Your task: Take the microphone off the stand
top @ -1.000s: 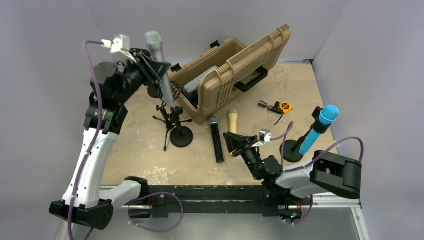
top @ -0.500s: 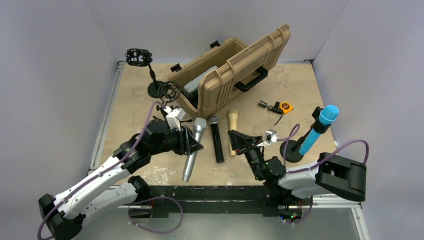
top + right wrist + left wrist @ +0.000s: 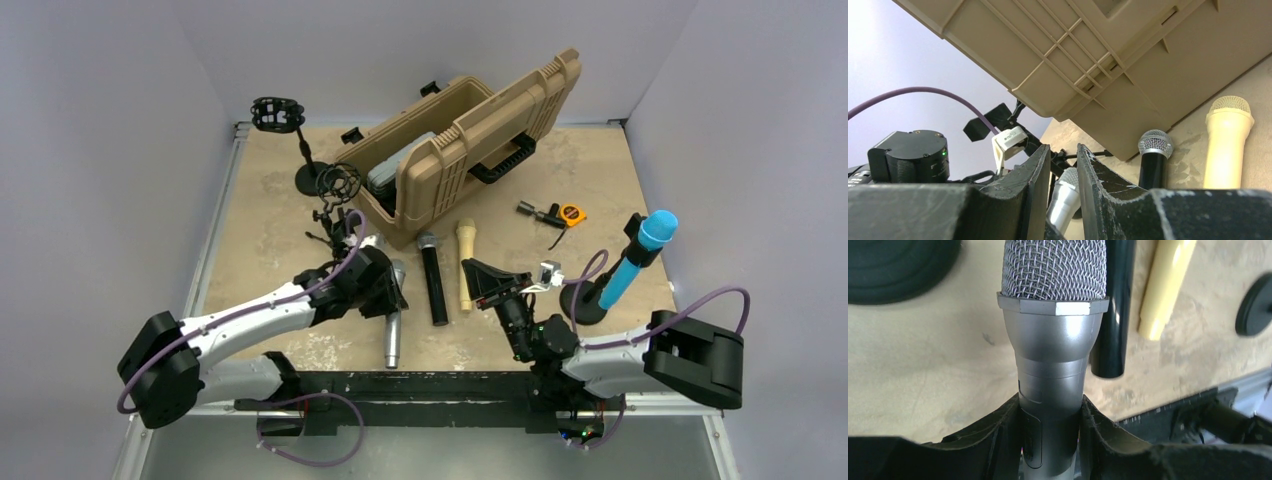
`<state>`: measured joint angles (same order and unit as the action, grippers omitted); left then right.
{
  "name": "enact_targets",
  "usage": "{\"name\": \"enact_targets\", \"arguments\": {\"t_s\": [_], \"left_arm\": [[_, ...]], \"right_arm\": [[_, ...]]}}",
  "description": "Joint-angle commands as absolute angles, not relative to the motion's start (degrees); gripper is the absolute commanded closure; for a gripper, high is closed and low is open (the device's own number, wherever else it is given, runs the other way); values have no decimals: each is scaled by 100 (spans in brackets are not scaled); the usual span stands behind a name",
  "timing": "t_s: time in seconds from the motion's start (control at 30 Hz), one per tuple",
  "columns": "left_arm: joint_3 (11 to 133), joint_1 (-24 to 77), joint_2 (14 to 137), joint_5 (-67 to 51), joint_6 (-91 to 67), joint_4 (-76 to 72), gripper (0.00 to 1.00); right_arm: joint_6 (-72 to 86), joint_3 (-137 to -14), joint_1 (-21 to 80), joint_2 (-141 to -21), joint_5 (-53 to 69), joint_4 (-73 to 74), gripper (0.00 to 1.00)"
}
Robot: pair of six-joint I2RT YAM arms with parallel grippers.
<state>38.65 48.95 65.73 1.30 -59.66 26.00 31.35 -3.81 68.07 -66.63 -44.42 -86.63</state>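
Observation:
My left gripper (image 3: 386, 292) is shut on a silver microphone (image 3: 392, 328), held low over the table near its front edge. In the left wrist view the fingers (image 3: 1009, 426) clamp the silver microphone (image 3: 1053, 340) just below its mesh head. The small tripod stand (image 3: 338, 212) behind it carries an empty ring clip. My right gripper (image 3: 470, 268) hovers at front centre. In its wrist view the right gripper (image 3: 1063, 148) has its jaws nearly together with nothing between them. Beyond them is the silver microphone (image 3: 1066, 194) in my left gripper.
A black microphone (image 3: 434, 280) and a cream microphone (image 3: 465, 265) lie side by side at centre. An open tan case (image 3: 470, 140) stands behind them. A blue microphone (image 3: 640, 248) sits in a stand at the right. A second empty stand (image 3: 280, 114) is back left. A tape measure (image 3: 572, 213) lies nearby.
My left arm swung down from the stand to low over the front of the table, carrying the silver microphone out of its clip. The right arm shifted only slightly.

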Motion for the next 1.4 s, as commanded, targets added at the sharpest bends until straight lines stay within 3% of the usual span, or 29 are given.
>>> {"name": "enact_targets", "arguments": {"t_s": [0.0, 0.3, 0.5, 0.77, 0.93, 1.2, 1.37], "left_arm": [[3878, 4992, 6904, 1198, -6486, 1963, 70], [3966, 5095, 7585, 1169, -6352, 1397, 36], [4001, 5122, 6931, 1127, -5813, 1776, 33], [3907, 5128, 4966, 438, -3578, 1957, 28], [4519, 5106, 4169, 430, -2474, 2571, 23], [7008, 4092, 4637, 751, -1183, 3749, 21], [7453, 3493, 4933, 1894, -1110, 3204, 4]], "right_arm": [[3252, -347, 6794, -6629, -4636, -8746, 74], [3213, -431, 6791, -6859, -4598, -8826, 74], [3243, -426, 6788, -6904, -4569, -8859, 74], [3219, -494, 6791, -7088, -4510, -8973, 74], [3208, -536, 6791, -7179, -4466, -8999, 74], [3199, -573, 6789, -7223, -4439, -8995, 74], [3169, -602, 6792, -7268, -4413, -8966, 74]]}}
